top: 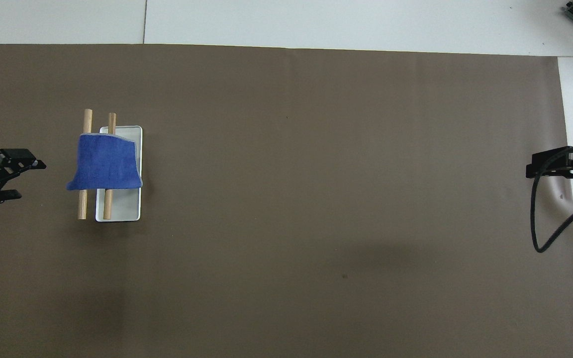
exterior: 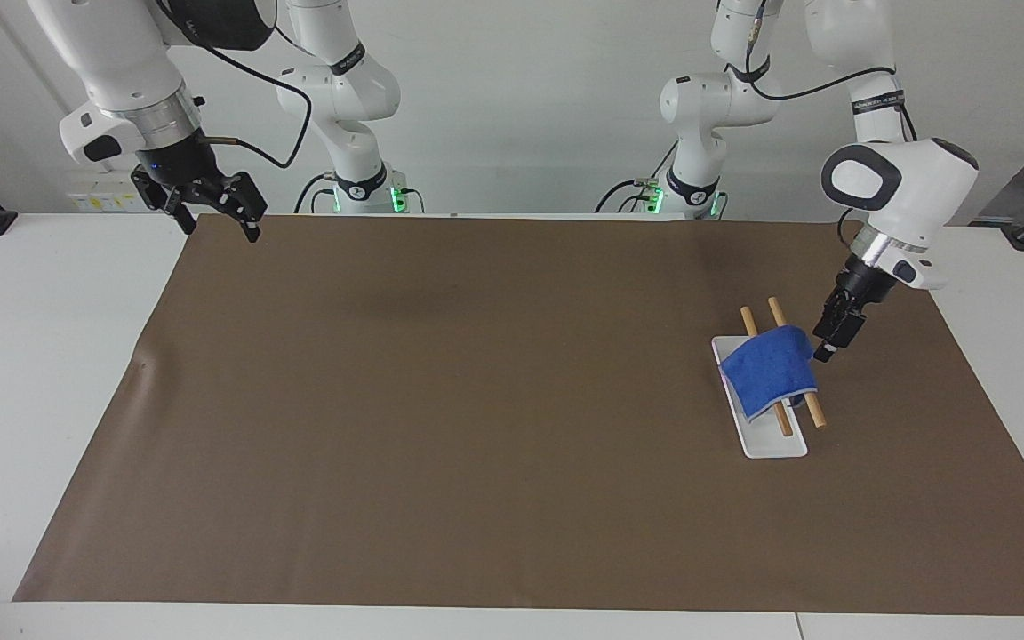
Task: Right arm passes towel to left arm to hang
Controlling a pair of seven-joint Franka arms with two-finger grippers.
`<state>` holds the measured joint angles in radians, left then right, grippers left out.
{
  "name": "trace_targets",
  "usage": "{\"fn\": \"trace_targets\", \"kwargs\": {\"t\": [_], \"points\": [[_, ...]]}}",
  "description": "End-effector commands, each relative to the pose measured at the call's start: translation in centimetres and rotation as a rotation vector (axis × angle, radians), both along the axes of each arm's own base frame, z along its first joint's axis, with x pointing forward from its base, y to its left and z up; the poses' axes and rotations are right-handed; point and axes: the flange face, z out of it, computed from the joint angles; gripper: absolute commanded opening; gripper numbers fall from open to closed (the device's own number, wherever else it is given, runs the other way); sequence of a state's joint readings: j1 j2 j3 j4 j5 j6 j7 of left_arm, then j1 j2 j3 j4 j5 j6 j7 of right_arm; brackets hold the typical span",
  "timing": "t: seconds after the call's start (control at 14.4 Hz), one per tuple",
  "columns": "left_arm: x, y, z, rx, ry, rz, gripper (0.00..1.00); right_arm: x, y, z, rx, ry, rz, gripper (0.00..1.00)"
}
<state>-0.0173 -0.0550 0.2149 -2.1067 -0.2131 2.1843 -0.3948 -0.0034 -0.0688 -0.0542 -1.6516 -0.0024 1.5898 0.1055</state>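
Note:
The blue towel (exterior: 768, 372) hangs draped over the two wooden bars (exterior: 814, 411) of the white stand (exterior: 774, 444). It also shows in the overhead view (top: 105, 161), covering the middle of both bars (top: 83, 206). My left gripper (exterior: 825, 348) is open and empty over the mat beside the stand, toward the left arm's end of the table, a short gap from the towel's edge; it also shows in the overhead view (top: 23, 179). My right gripper (exterior: 219, 222) is open and empty, held high over the mat's edge at the right arm's end, where the arm waits.
A brown mat (exterior: 476, 400) covers most of the white table (exterior: 32, 356). The stand's white base (top: 127, 209) lies on the mat. A black cable (top: 540, 223) loops down from the right gripper (top: 560, 166).

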Motion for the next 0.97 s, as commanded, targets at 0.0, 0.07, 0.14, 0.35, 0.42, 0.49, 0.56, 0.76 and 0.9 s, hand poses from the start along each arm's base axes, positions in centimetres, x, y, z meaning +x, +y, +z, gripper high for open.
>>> {"fn": "trace_targets", "kwargs": {"t": [0.0,0.07,0.14,0.35,0.42,0.49,0.56,0.76,0.9], "points": [[3.0,0.4,3.5,0.035,0.054,-0.063,0.92,-0.8,0.0,0.0,-0.008,0.003,0.016,1.00],[3.3,0.3,4.9,0.042,0.057,-0.075,0.92,-0.8,0.0,0.1,-0.008,0.001,0.016,1.00],[3.4,0.3,6.2,0.054,0.066,-0.087,0.92,-0.8,0.0,0.0,-0.008,0.003,0.016,1.00],[2.8,-1.0,11.8,0.051,0.098,-0.133,0.92,-0.8,0.0,0.1,-0.008,0.003,0.016,1.00],[2.6,-2.3,13.6,0.047,0.118,-0.164,0.92,-0.8,0.0,0.0,-0.008,0.003,0.016,1.00],[2.3,-3.9,15.0,0.065,0.142,-0.201,0.91,-0.8,0.0,0.1,-0.008,0.003,0.016,1.00],[2.1,-5.7,16.0,0.094,0.167,-0.244,0.91,-0.8,0.0,0.1,-0.008,0.001,0.016,1.00],[1.6,-11.2,17.0,0.160,0.195,-0.355,0.90,-0.8,0.0,0.1,-0.008,0.001,0.016,1.00],[1.0,-13.2,17.8,0.170,0.173,-0.433,0.90,-0.8,0.0,0.1,-0.008,0.003,0.016,1.00]]}}
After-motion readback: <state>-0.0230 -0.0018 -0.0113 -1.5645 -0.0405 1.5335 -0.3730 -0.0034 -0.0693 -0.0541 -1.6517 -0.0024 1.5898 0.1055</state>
